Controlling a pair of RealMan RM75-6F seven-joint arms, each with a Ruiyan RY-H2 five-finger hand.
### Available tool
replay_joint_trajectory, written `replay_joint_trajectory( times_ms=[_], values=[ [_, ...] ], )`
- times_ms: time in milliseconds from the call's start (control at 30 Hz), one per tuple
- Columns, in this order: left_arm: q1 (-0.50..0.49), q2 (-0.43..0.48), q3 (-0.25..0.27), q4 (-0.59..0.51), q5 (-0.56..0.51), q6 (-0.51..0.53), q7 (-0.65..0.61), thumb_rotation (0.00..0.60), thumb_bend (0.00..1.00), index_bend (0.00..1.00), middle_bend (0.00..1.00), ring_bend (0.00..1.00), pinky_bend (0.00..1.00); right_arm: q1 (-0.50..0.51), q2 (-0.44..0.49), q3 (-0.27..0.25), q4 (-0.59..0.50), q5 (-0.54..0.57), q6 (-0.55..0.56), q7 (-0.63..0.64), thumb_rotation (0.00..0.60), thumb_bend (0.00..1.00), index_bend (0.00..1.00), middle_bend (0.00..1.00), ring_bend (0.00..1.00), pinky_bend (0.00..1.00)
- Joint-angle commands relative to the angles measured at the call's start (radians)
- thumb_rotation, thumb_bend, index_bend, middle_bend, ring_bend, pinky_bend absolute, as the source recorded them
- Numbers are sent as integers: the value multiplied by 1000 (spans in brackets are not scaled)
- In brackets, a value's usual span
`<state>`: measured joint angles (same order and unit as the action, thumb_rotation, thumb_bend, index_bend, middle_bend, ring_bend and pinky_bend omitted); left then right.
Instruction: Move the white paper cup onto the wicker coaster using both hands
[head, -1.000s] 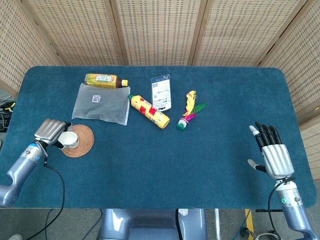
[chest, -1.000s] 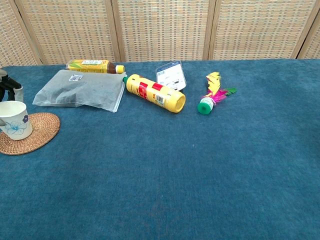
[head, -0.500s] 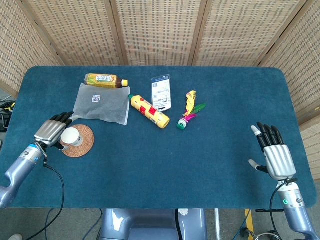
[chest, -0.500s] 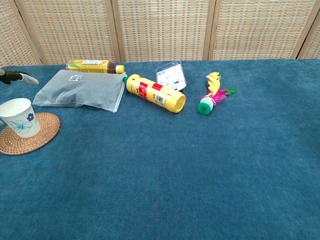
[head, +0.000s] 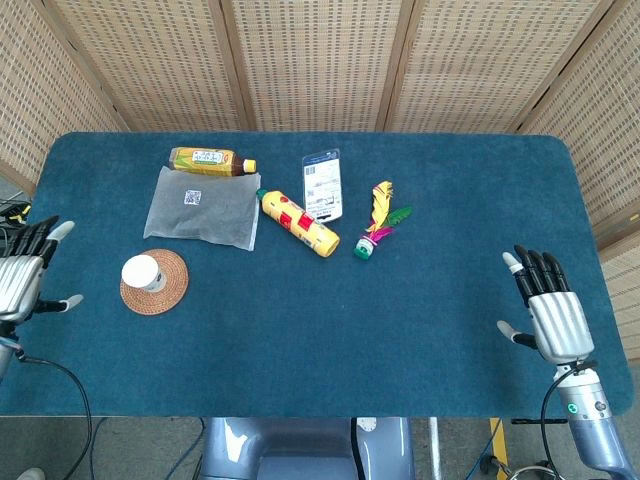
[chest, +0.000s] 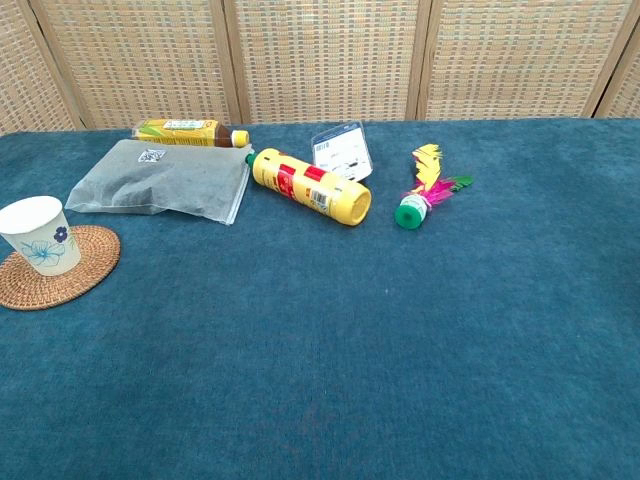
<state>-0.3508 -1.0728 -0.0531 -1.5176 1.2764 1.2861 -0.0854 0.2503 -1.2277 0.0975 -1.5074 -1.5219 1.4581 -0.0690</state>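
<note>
White paper cup (chest: 36, 233) stands upright on wicker coaster (chest: 62, 275), toward its left part. Left hand (head: 20, 275) at left table edge, well apart, fingers spread, holding nothing. Right hand (head: 548, 308) near right edge, spread, empty.

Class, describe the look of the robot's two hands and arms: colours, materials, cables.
Both the left hand and the right hand have silver metallic backs and black fingers with pale tips. Blue-grey wrists follow, each trailing a thin black cable.
</note>
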Motion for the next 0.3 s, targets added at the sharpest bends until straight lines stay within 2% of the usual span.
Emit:
replay_joint_trajectory(
  times_ms=[33,133,300],
  values=[
    [90,-13,5,-71,-37,105,46,600,0,0,0,0,0,-5,7,3,-17,15,-4,-34,600,0,0,0,0,0],
    [140,-40,25,-86,-14,168,54,600,0,0,0,0,0,-9,13,5,-31,22,-3,-71,600,0,0,0,0,0],
    [166,-61,38,-75,22,186,73,600,0,0,0,0,0,-15,18,2,-41,27,-6,-111,600,0,0,0,0,0]
  ],
)
